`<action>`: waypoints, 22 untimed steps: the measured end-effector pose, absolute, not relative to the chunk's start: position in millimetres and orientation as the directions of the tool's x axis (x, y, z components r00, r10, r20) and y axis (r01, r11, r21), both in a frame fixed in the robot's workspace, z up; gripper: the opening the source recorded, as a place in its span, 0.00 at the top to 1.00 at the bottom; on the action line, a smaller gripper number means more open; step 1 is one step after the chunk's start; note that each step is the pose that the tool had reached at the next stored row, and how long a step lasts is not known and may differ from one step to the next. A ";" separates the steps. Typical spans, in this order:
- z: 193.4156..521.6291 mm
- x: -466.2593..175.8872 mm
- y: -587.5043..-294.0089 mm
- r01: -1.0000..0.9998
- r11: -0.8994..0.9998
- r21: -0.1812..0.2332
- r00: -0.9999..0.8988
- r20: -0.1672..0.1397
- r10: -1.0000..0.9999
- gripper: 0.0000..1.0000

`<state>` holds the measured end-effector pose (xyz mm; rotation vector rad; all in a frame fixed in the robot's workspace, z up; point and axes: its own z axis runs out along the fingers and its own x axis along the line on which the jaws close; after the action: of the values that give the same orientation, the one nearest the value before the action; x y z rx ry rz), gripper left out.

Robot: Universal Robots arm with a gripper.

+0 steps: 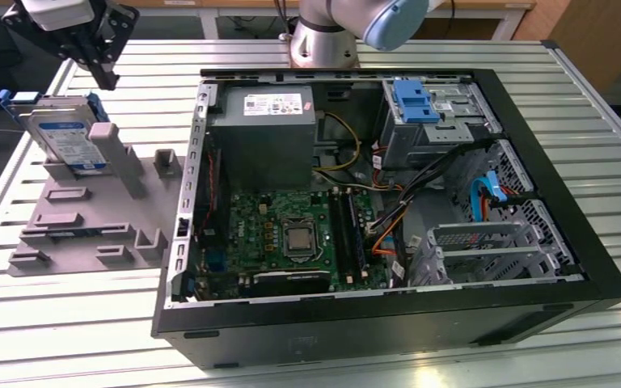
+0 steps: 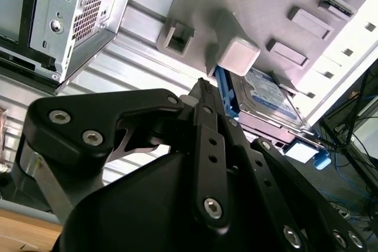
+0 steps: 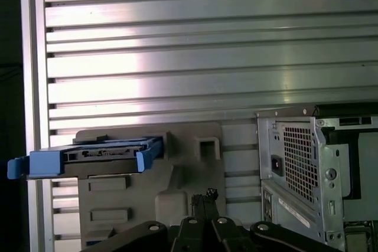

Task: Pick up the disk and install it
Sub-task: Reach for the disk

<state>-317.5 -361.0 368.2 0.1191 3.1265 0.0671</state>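
The disk, a silver drive with a white-and-blue label and a blue rail frame, stands on edge on a grey fixture plate at the exterior view's left, leaning against a grey post. My gripper hangs above and just behind the disk, apart from it, with its black fingers shut and nothing between them. The second wrist view has the shut fingertips pointing toward the disk. In the first wrist view the disk is edge-on, off to one side of the gripper.
An open black computer case lies on the slatted metal table, beside the fixture. Inside are a grey power-supply box, a motherboard, cables and a drive bay with a blue bracket. The arm's base stands behind the case.
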 end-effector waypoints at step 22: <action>368.1 -322.8 -360.7 0.076 0.996 0.043 -0.997 -0.010 0.076 0.89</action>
<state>-322.8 -360.7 368.1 0.1190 3.1266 0.0670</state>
